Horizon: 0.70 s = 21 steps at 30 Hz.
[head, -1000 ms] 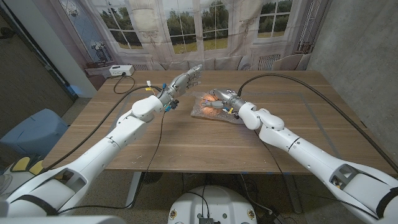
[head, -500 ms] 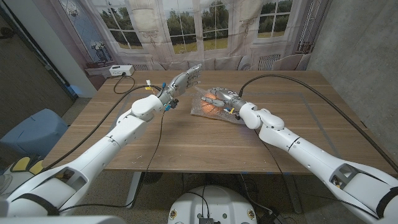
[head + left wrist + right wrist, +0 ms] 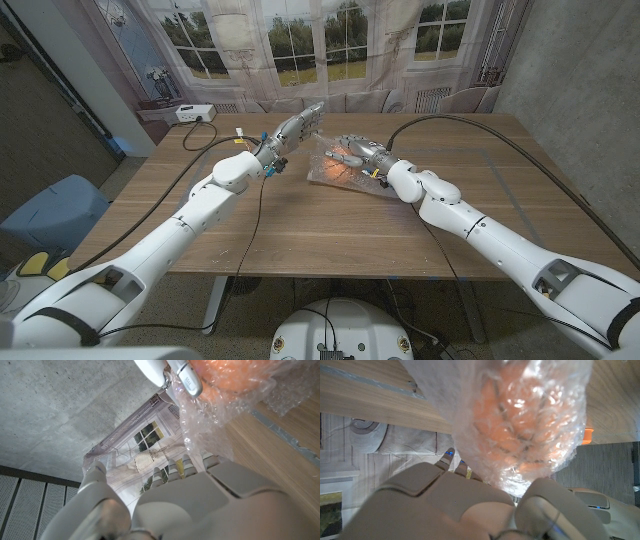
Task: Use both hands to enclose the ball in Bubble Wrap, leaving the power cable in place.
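Wrapping underway: my right hand cups the orange ball through the bubble wrap mid-tabletop; left hand, fingers spread and empty, should fold the loose flap over, leaving the cable be.

— See that? The right hand has come up a bit off the table and slid toward the far side, fingers reaching more to the left now.

— Yeah, but the wrap stayed in place. Its near-left edge still lies flat on the table.

— The ball looks more covered too. Less orange showing than before.

— And the left hand?

— Barely shifted. Its fingertips are a touch closer to the wrap's edge, just beside it, though I can't tell if they touch.
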Available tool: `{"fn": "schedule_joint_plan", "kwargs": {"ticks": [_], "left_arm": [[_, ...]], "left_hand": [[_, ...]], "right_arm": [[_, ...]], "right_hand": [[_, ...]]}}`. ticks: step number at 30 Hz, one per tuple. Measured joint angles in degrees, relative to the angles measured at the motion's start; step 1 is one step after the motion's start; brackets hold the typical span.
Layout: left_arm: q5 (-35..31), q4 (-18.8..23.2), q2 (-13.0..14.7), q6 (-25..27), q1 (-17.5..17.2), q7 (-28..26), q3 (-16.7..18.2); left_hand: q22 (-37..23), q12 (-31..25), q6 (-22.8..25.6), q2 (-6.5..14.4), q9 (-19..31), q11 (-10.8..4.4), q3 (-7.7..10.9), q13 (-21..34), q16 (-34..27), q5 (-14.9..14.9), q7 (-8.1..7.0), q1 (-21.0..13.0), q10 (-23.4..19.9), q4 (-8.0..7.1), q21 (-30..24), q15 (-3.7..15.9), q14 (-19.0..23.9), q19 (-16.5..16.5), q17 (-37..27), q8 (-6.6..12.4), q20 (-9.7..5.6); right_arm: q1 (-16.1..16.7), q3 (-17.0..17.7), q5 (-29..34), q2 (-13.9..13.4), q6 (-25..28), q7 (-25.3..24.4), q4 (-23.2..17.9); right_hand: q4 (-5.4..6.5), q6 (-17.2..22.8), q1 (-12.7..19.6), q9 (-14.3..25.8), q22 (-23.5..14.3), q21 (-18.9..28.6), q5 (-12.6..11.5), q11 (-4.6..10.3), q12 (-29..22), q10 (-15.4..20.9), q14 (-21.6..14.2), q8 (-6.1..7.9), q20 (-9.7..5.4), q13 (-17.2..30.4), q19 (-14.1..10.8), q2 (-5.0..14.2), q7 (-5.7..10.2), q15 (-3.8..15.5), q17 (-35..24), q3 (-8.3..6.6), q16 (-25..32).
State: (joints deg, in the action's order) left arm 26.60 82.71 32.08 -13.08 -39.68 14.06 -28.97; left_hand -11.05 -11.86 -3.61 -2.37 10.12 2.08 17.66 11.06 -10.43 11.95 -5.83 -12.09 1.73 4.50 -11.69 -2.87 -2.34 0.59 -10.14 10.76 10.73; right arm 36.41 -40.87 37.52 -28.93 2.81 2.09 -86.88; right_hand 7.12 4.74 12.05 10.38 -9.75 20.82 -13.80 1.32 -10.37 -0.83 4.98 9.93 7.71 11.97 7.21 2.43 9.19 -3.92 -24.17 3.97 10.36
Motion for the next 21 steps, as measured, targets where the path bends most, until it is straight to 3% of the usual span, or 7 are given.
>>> {"fn": "schedule_joint_plan", "kwargs": {"ticks": [3, 8, 9, 15, 16, 21], "left_arm": [[0.0, -0.59, -0.3, -0.14, 0.35, 0.07, -0.12], [-0.01, -0.59, -0.3, -0.42, 0.35, 0.24, -0.12], [-0.01, -1.39, -0.67, -0.48, 0.74, 0.27, -0.23], [-0.01, -1.39, -0.67, -0.86, 0.74, 0.44, -0.23], [-0.01, -2.29, -1.0, -0.96, 1.09, 0.48, -0.28], [0.05, -2.84, -1.14, -1.23, 1.16, 0.66, -0.28]], "left_hand": [[0.0, 0.0, -0.03, 0.0, 0.0, 0.0, 0.0, 0.0, 0.0, 0.0, -0.03, 0.0, 0.0, 0.0, 0.0, 0.0, 0.0, 0.0, 0.0, 0.0, 0.0], [0.0, 0.0, -0.31, 0.0, 0.0, 0.0, 0.0, 0.0, 0.0, 0.0, -0.31, 0.0, 0.0, 0.0, 0.0, 0.0, 0.0, 0.0, 0.0, 0.0, 0.0], [0.0, 0.0, -0.31, 0.0, 0.0, 0.0, 0.0, 0.0, 0.0, 0.0, -0.31, 0.0, -0.01, 0.0, 0.0, 0.0, 0.0, 0.0, 0.0, 0.0, 0.0], [0.0, -0.01, -0.54, 0.0, 0.01, 0.19, 0.0, 0.0, 0.0, 0.0, -0.08, 0.0, 0.19, 0.0, 0.0, 0.0, 0.0, 0.0, 0.0, 0.0, 0.0], [0.0, -0.01, -0.53, 0.0, 0.01, 0.19, 0.0, 0.0, 0.0, 0.0, -0.08, 0.0, 0.19, 0.0, 0.0, 0.0, 0.0, 0.0, 0.0, 0.0, 0.0], [0.0, -0.01, -0.53, 0.22, 0.01, 0.19, 0.0, 0.0, 0.0, 0.0, -0.08, -0.23, 0.19, 0.0, 0.0, 0.0, 0.0, 0.0, 0.0, 0.0, 0.01]], "right_arm": [[-0.49, 0.3, -1.75, 0.13, -0.73, 0.77, 0.0], [-1.73, 0.34, -1.75, 0.48, -0.73, 0.77, 0.02], [-2.06, 0.26, -3.53, 0.54, -0.75, 3.79, 0.03], [-4.5, -0.82, -3.53, 1.12, -0.75, 3.79, 0.49], [-5.15, -1.14, -4.86, 1.3, 0.23, 9.19, 0.67], [-6.67, -1.89, -5.07, 1.86, 1.07, 12.63, 1.27]], "right_hand": [[0.04, -0.37, -0.54, 0.0, 0.0, -0.62, -0.2, 0.0, 0.0, -0.61, 0.4, 0.0, 0.35, 0.0, 0.97, -1.09, -0.38, -0.17, 0.28, 0.87, 0.0], [0.27, -0.37, -1.81, 0.01, 0.0, -1.76, -0.85, -0.53, -0.68, -0.69, 1.31, 0.47, 3.18, -0.25, 1.87, -2.83, -0.38, -0.47, 1.0, 2.68, 0.47], [0.22, -0.36, -2.04, 0.0, 0.0, -1.98, -0.85, -0.73, -0.68, -0.49, 1.31, 0.47, 3.33, -0.23, 1.73, -3.06, -0.38, -0.46, 1.07, 2.75, 0.68], [0.54, -1.54, -2.63, 0.01, 0.0, -2.43, -1.38, -1.24, -0.68, -1.01, 1.49, 0.47, 4.0, -0.1, 1.72, -3.65, 0.79, -1.11, 1.46, 3.53, 0.94], [0.54, -1.69, -2.86, 0.01, 0.01, -2.64, -1.51, -1.24, -0.68, -1.01, 1.49, 0.47, 4.0, -0.1, 1.72, -3.87, 0.94, -1.11, 1.57, 3.53, 0.94], [0.6, -1.69, -3.01, 0.01, 0.01, -2.64, -1.51, -1.26, -0.68, -0.99, 1.49, 0.47, 4.0, -0.1, 1.72, -4.03, 0.94, -1.11, 1.6, 3.94, 0.94]]}}
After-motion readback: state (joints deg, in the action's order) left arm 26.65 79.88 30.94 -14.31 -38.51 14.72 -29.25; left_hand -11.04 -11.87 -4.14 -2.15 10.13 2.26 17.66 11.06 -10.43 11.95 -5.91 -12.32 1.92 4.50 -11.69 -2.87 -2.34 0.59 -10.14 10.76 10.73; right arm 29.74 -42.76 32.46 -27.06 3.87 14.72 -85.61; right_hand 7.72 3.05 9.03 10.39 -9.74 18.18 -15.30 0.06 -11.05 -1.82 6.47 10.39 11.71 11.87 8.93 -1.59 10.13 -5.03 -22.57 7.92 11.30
